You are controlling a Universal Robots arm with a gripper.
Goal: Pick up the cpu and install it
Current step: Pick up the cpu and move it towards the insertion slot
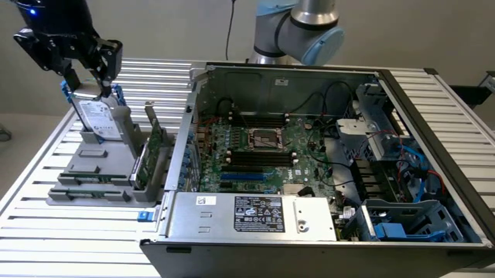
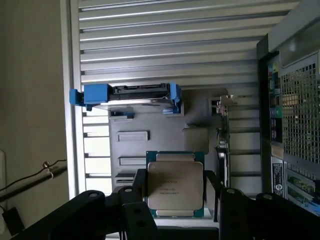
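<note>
The cpu point(image 2: 175, 184), a small square chip with a pale metal top and green edging, sits between my black fingers point(image 2: 140, 192) in the wrist view. My gripper point(image 2: 175, 196) is shut on it, one finger at each side, and holds it above the grey parts holder point(image 2: 150, 125). In the exterior view my gripper point(image 1: 88, 76) hangs at the far left, just over the upright hard drive point(image 1: 101, 119) with blue rails. The motherboard's metal-framed socket point(image 1: 265, 139) lies in the open computer case point(image 1: 433, 98), well toward the exterior view's right of my gripper.
The grey holder point(image 1: 97, 168) also carries upright cards point(image 1: 155, 150) beside the hard drive. The case's side wall point(image 1: 189, 127) stands between holder and green motherboard point(image 1: 309, 165). A power supply point(image 1: 251, 214) sits at the case front, with cables and drive bays point(image 1: 402, 168) at the right.
</note>
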